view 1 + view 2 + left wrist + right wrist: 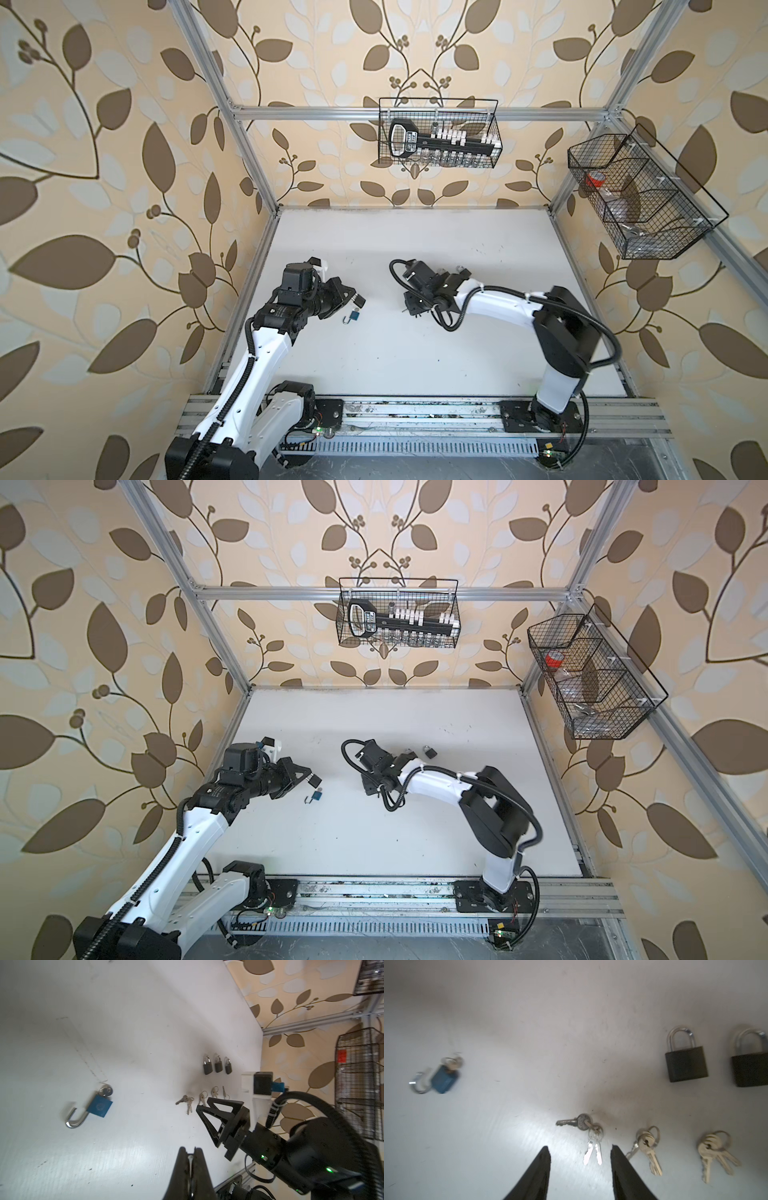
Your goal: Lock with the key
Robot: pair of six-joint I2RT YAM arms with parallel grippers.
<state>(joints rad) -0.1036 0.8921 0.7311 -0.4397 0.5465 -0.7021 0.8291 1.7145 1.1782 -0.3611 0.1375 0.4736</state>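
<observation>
My left jaws are pressed together. A thin pale sliver shows in the seam between them, and I cannot tell what it is. In both top views they hang just beside the small blue square-bodied padlock [354, 316], which lies flat on the white surface [415, 365] on my left arm's side.

The padlock's silver shackle [74, 1120] stands open: one leg sits in the blue body and the hooked free end is swung clear. A silver round-headed key [105, 1091] is stuck into the base of the body, at the end away from the shackle.

My right jaws are apart and hold nothing. They are well apart from the blue padlock and are poised over a bunch of silver keys on a ring [591, 1136]. In the right wrist view two blades of that bunch lie in the gap between the jaw tips. Beside it lie two bunches of brass-toned keys [648, 1147] [714, 1153], and the left wrist view shows a fourth set of keys [224, 1093] at the end of that line.

Past the keys, three dark grey padlocks [218, 1065] sit side by side in a row with their silver shackles closed.
</observation>
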